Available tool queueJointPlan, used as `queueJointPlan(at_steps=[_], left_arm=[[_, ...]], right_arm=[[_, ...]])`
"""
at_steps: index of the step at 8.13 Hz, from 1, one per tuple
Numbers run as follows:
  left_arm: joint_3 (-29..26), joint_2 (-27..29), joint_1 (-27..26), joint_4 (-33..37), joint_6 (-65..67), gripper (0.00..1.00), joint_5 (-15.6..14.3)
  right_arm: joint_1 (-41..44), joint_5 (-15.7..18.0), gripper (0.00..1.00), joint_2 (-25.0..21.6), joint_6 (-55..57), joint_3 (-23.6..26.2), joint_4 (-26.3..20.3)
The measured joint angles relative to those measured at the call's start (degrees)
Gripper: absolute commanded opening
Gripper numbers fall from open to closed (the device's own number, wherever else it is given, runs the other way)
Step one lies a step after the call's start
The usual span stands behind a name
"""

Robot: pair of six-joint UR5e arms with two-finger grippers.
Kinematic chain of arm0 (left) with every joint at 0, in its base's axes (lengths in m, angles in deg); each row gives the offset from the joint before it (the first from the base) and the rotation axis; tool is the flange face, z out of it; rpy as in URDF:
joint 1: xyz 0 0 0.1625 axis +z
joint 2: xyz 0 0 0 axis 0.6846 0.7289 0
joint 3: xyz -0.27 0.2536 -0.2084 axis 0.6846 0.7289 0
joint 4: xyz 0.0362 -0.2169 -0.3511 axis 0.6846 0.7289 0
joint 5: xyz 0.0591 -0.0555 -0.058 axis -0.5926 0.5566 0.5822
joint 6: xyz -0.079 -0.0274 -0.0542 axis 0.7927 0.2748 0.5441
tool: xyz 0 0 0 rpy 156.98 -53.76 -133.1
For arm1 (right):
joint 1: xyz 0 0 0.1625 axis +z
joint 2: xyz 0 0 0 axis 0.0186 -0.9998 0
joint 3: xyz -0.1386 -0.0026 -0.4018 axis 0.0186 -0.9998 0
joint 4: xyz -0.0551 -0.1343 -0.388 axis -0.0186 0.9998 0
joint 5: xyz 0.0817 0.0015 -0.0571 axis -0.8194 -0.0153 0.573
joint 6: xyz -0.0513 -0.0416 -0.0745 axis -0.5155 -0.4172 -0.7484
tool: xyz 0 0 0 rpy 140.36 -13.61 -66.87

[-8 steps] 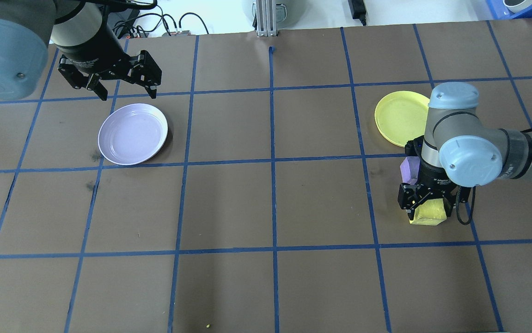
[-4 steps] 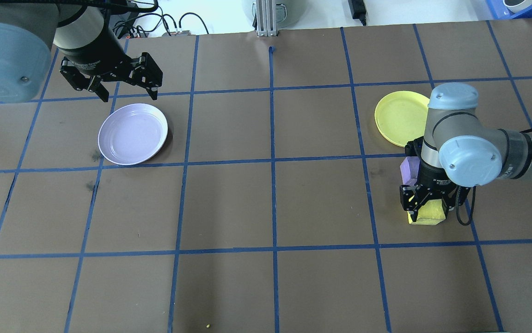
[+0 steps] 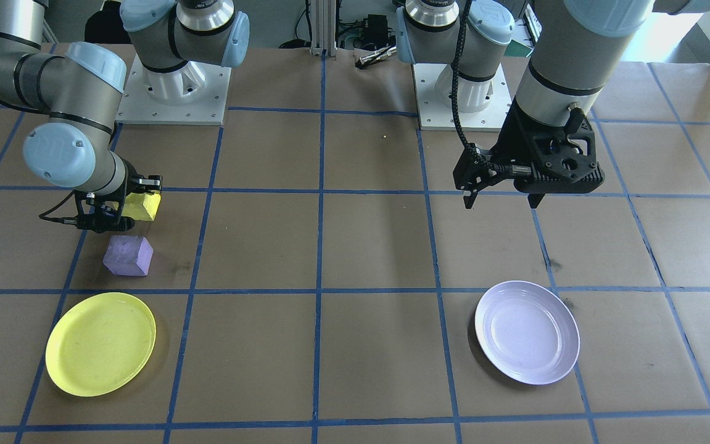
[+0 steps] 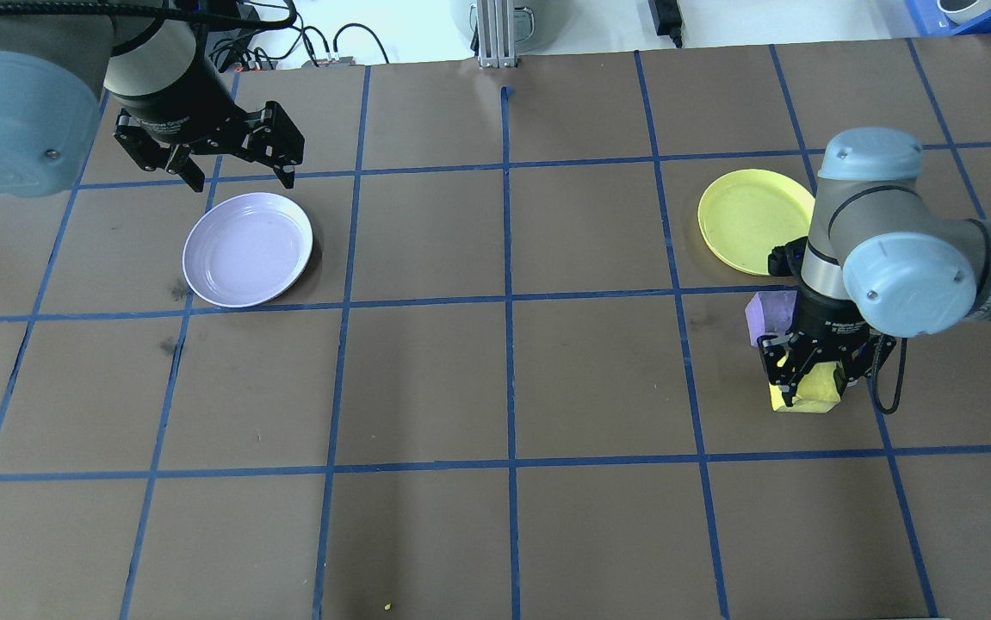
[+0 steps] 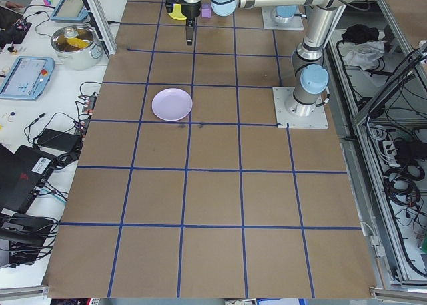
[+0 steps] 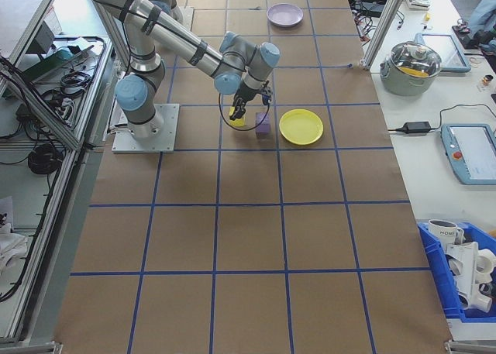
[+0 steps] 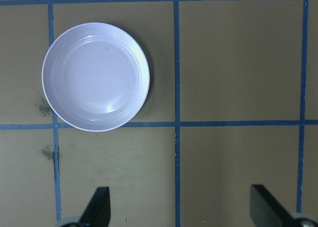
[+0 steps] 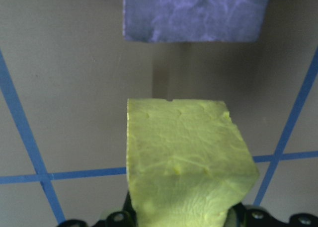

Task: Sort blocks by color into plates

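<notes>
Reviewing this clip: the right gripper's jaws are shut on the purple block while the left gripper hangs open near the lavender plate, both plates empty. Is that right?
One detail is wrong: the right gripper holds the yellow block, not the purple block, which sits free on the table beside it. The right wrist-mounted and front-facing views show this. The rest stands: the left gripper hangs open near the lavender plate, and it and the yellow plate are empty.

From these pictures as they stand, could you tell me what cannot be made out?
- Whether the yellow block has left the table: the right pincer covers it overhead.
- Most of the purple block overhead: the right arm hides it.
- Part of the yellow plate rim overhead: hidden by the arm.
- Left pincer in its wrist view: all but the fingertips cut off by the bottom edge.
</notes>
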Motion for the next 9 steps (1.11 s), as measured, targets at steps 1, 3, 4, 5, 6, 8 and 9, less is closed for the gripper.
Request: queueJointPlan(at_steps=[1,3,4,5,6,8,9], left_arm=[[0.03,0.02,0.00,-0.02,0.05,1.00,-0.01],[0.11,0.00,0.00,-0.05,0.14,1.00,-0.01],[0.18,0.01,0.00,-0.40,0.21,1.00,-0.01],[0.24,0.02,0.00,-0.77,0.11,1.00,-0.01],[0.27,0.05,0.01,-1.00,0.03,1.00,0.03],[0.31,0.09,0.06,-1.12,-0.04,1.00,0.07],[0.31,0.11,0.08,-1.16,0.04,1.00,0.08]], right_arm=[[0.01,-0.33,0.38,-0.81,0.11,-2.28,-2.35],[0.18,-2.16,0.38,1.28,0.18,-11.98,-8.58],[0.23,-2.95,0.38,4.13,0.14,-18.60,-12.25],[0.26,-3.44,0.39,7.80,0.00,-25.18,-15.30],[0.35,-3.73,0.40,12.06,-0.25,-30.89,-16.65],[0.54,-5.33,0.40,20.42,-0.61,-37.85,-14.73],[0.58,-6.35,0.44,23.74,-0.82,-39.19,-11.72]])
